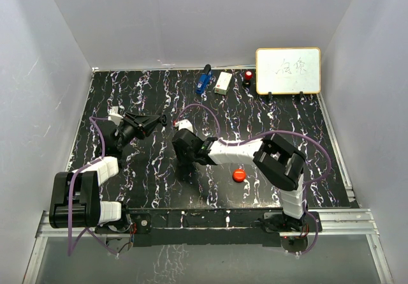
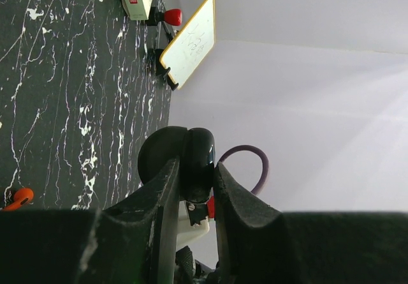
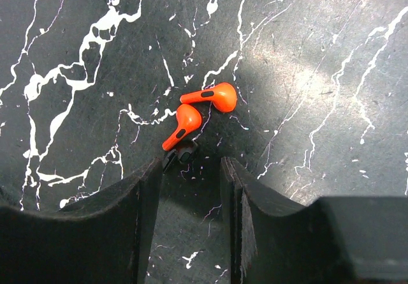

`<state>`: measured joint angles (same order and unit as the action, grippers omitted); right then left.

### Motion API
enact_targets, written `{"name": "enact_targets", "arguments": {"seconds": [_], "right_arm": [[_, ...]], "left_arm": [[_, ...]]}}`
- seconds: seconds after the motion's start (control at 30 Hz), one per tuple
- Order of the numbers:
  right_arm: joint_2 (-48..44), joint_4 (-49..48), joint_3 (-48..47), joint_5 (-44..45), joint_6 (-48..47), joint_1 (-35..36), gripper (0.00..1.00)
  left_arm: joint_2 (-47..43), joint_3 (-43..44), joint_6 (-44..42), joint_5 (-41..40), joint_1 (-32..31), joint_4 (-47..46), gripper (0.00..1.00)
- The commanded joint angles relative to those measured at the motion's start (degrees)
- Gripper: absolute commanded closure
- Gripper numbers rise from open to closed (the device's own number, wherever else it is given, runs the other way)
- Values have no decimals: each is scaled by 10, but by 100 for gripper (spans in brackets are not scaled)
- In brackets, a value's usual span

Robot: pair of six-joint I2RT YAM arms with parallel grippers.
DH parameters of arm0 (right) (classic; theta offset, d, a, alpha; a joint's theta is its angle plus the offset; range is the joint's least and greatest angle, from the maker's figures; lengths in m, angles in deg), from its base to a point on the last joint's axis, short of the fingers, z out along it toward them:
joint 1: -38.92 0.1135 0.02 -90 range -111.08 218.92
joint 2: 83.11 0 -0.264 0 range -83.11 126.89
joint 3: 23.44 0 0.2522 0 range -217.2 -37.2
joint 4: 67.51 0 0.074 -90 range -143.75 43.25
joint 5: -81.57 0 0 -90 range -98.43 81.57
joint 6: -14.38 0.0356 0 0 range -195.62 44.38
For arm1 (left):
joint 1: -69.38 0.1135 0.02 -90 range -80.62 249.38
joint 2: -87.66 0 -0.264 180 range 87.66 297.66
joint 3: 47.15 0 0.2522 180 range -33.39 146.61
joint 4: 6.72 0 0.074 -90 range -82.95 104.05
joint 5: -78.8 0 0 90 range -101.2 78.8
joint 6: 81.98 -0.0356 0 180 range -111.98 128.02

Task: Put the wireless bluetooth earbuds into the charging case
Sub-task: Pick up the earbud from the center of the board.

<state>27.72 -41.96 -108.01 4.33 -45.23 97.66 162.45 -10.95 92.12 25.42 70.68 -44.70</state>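
Observation:
Two orange-red earbuds with black slots lie touching on the dark marbled table, one (image 3: 213,97) just beyond the other (image 3: 182,126). A tiny black piece (image 3: 183,152) lies against the nearer one. My right gripper (image 3: 190,164) is open and empty, its fingertips just short of the earbuds and close above the table; in the top view it (image 1: 179,133) hides them. My left gripper (image 2: 194,169) is shut on a glossy black round charging case (image 2: 199,151), held in the air edge-on, with a flat black round part (image 2: 158,153) beside it. The two grippers nearly meet in the top view, the left one (image 1: 157,119) on the left.
A red round puck (image 1: 238,175) lies on the table right of centre. At the back edge stand a blue item (image 1: 203,80), a white box (image 1: 223,82), a red-topped stand (image 1: 248,76) and a whiteboard (image 1: 288,70). White walls enclose the table.

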Motion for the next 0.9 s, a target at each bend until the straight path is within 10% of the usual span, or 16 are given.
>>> {"name": "enact_targets", "arguments": {"seconds": [0.0, 0.87], "right_arm": [[7, -20, -28, -5, 12, -1, 61], [30, -3, -46, -6, 14, -1, 68]], "left_arm": [[-4, -6, 6, 15, 6, -20, 100], [1, -12, 7, 17, 11, -27, 100]]}}
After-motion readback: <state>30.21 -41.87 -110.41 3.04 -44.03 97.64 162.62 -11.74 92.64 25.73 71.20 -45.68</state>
